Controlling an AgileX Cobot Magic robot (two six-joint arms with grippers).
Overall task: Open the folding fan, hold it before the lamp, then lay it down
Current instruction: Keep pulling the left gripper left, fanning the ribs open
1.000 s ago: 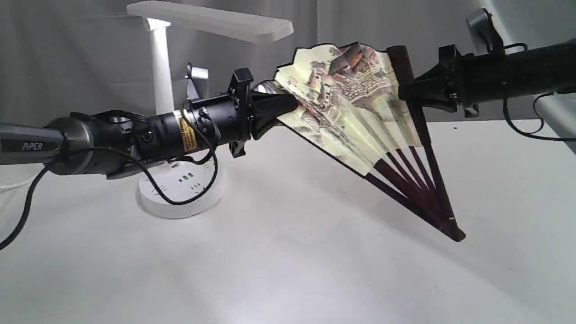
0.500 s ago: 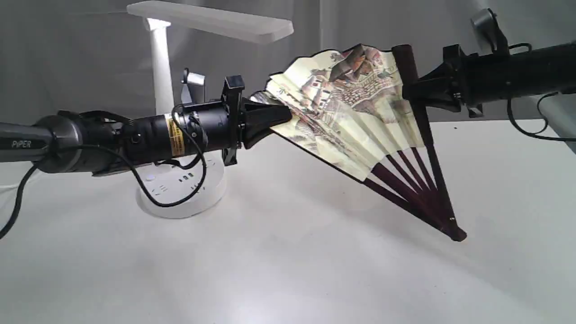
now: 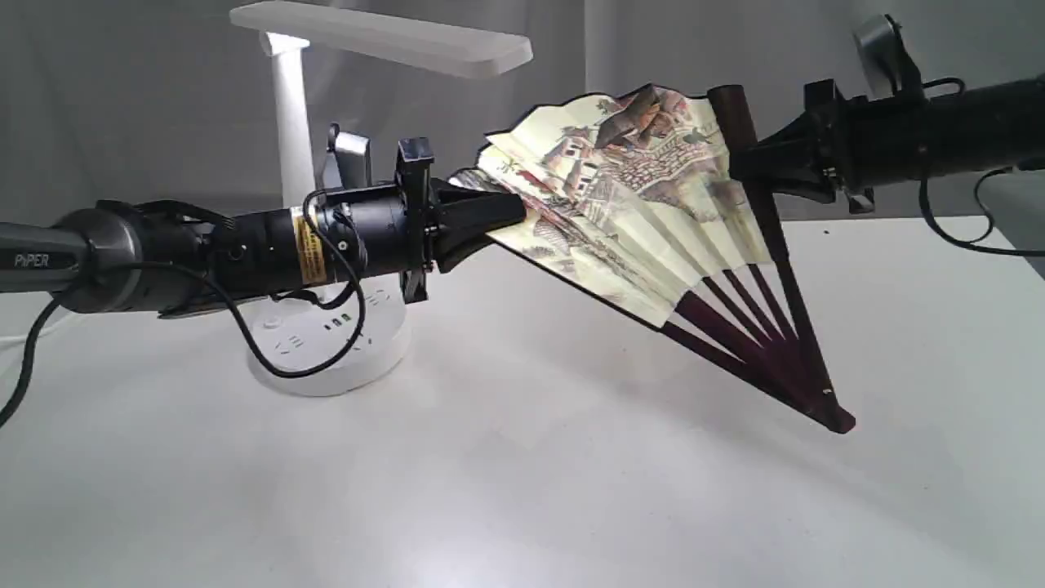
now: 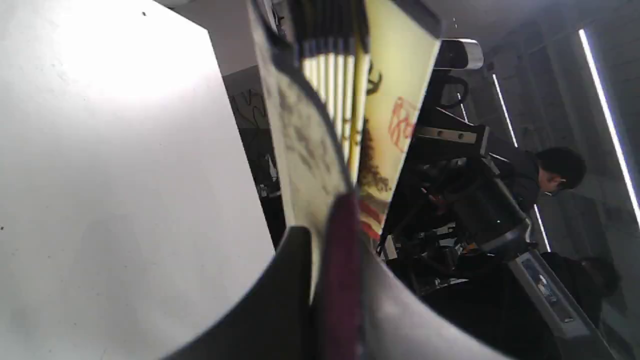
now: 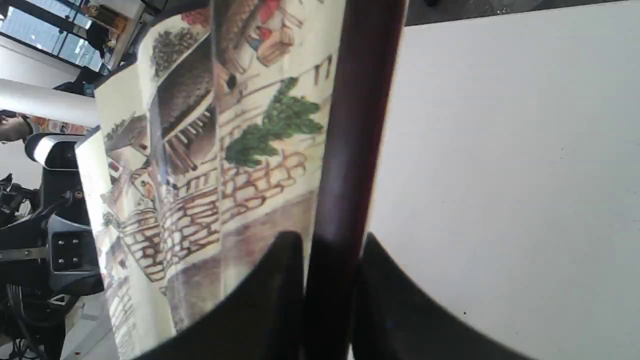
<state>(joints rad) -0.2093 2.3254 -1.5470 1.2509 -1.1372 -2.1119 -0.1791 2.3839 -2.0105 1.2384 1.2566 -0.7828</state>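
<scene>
Opening is the step in hand: the fan hangs partly spread above the right half of the bench; its pivot sits low, close to the bench top, though I cannot tell whether it touches; the painted paper rises up and leftward from there, and several pleats lie bunched together beside the left guard.

The lamp stands toward the rear left corner of the bench, its flat head reaching rightward; the fan is just beside that head, not squarely before it.

The left jaws are pinched almost fully together on the left guard at its paper end; the right jaws stand narrow, clamped on the right guard, whose maroon strip runs straight between them in the wrist view.

As I judge it, the next move calls for drawing the two guards further apart around the pivot, gently enough that the bunched pleats unfold rather than tear, with both grips firm; only then does the spread fan need carrying across before the lamp.
</scene>
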